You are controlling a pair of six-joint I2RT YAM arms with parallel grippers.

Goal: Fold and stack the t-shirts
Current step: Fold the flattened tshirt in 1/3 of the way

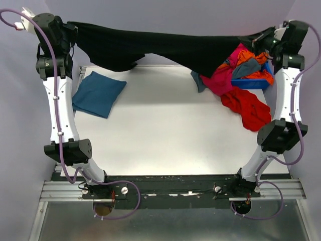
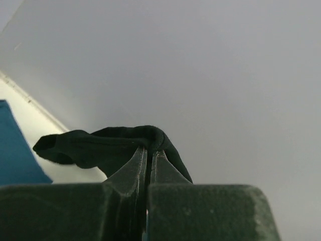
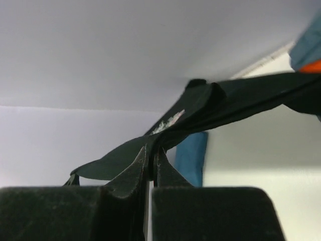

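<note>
T-shirt [image 1: 165,45], black, long axis left-right.

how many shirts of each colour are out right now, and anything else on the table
black t-shirt: 1
teal-blue t-shirt: 1
magenta t-shirt: 1
orange t-shirt: 1
red t-shirt: 1
grey-blue t-shirt: 1
blue bin: 1
total: 7 (6 shirts, 1 bin); the right-hand pile is tangled, so it may hide more

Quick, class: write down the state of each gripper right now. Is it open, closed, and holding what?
Left gripper: closed, gripping one end of the black t-shirt.
Right gripper: closed, gripping the other end of the same shirt.
</note>
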